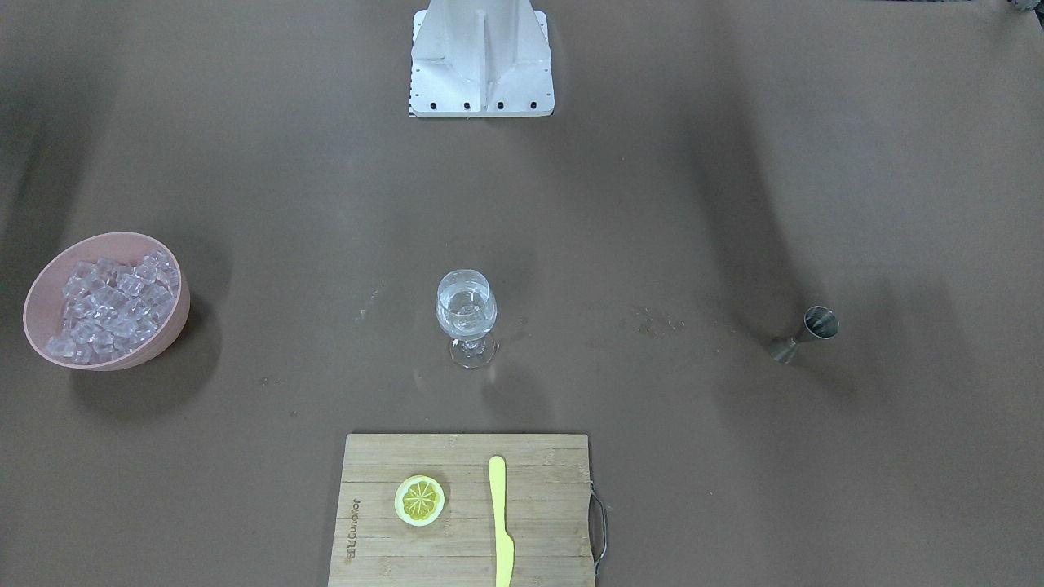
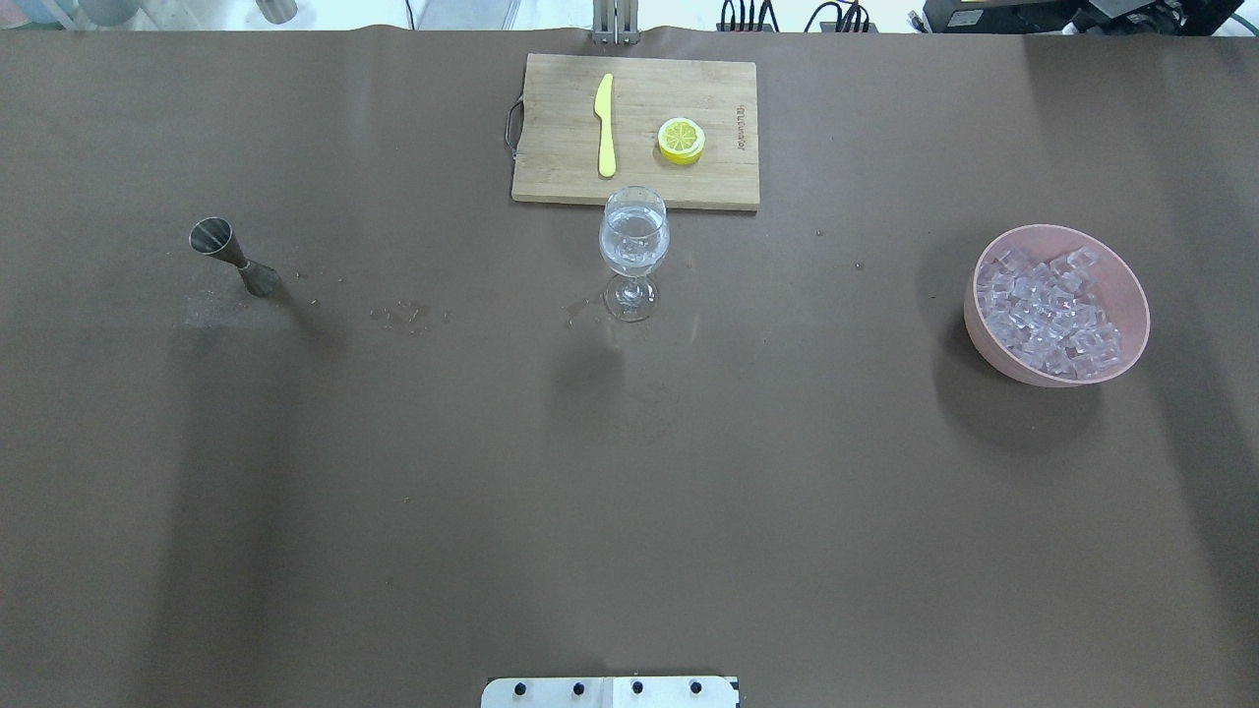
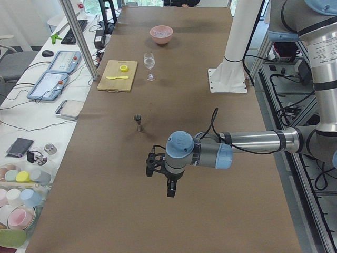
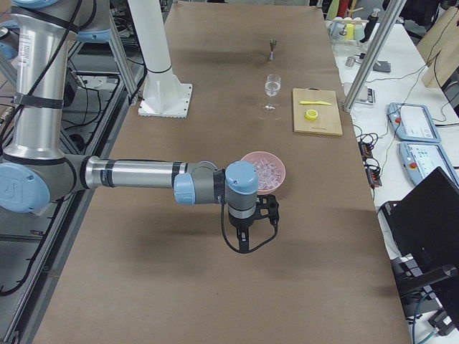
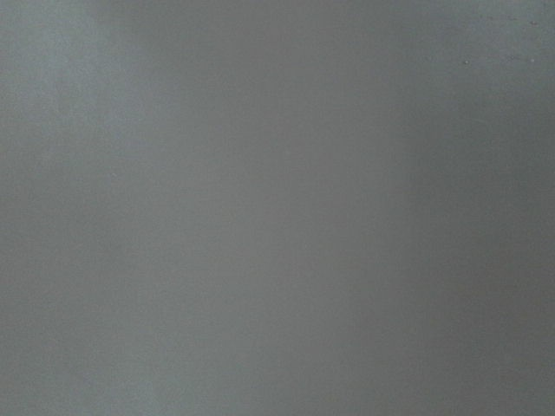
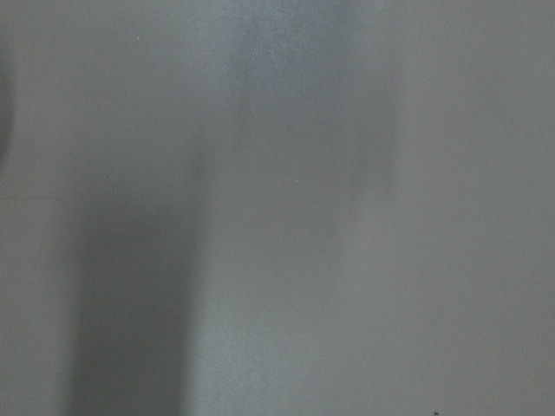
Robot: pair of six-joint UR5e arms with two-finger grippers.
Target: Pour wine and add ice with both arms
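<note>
Glassy, slippery ice [image 1: 110,306] heaped in pink bowl [image 1: 167,338] just beyond right claw [image 4: 242,246], likely to squirt free, so best pinched across flat faces; wine [image 1: 465,320] in fragile stemmed glass [image 1: 466,314] well ahead of left claw [image 3: 169,191]; both claws stand wide open.

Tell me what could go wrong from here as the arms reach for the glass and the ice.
1. The wine glass stands on a thin stem with liquid in it; a nudge could tip it and spill.
2. The ice is heaped in the pink bowl; cubes may slip and scatter.
3. The jigger is small and narrow-waisted, so it is easily toppled.
</note>
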